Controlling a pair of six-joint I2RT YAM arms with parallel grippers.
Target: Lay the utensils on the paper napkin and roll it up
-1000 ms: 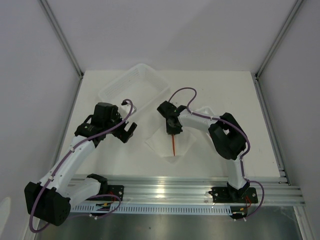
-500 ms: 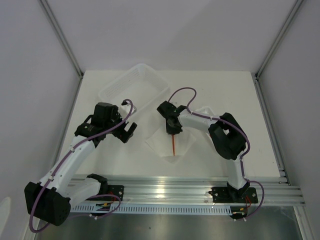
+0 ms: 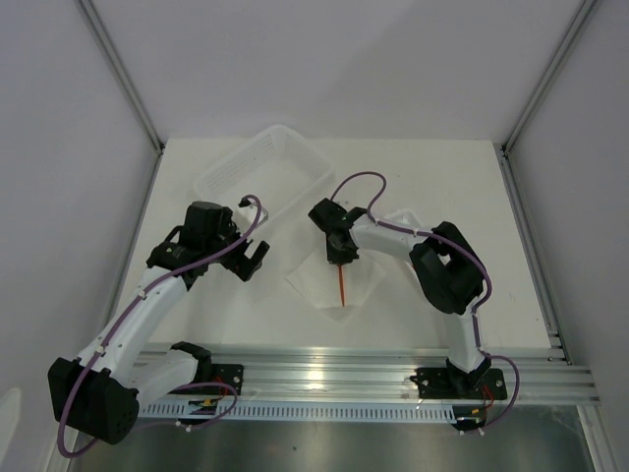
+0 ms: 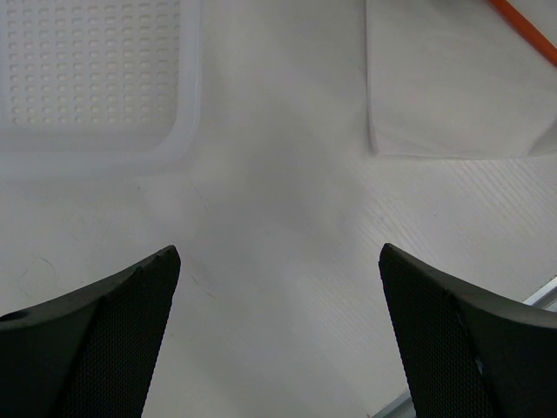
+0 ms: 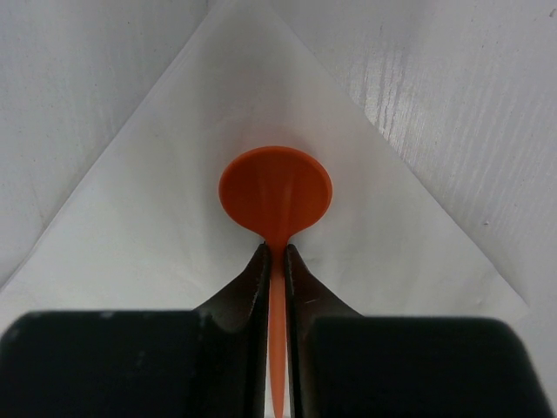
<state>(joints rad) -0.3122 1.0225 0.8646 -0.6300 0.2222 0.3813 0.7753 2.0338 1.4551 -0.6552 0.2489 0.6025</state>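
Observation:
The paper napkin (image 3: 313, 285) lies as a white diamond at the table's middle, also seen in the right wrist view (image 5: 157, 235) and the left wrist view (image 4: 452, 87). An orange-red spoon (image 5: 275, 187) rests on it, round head toward the napkin's far corner. Its slim handle (image 3: 341, 287) sticks out toward the near edge. My right gripper (image 5: 275, 250) is shut on the spoon's handle just behind the head, low over the napkin (image 3: 338, 258). My left gripper (image 3: 254, 258) hangs open over bare table left of the napkin, with nothing between its fingers (image 4: 130, 296).
A large white mesh basket (image 3: 228, 177) stands at the back left, its corner showing in the left wrist view (image 4: 187, 113). A narrow white tray (image 3: 401, 218) lies partly under the right arm. The metal rail (image 3: 373, 369) runs along the near edge.
The right jaws have closed in on the spoon's handle. Neither arm nor the spoon has visibly shifted.

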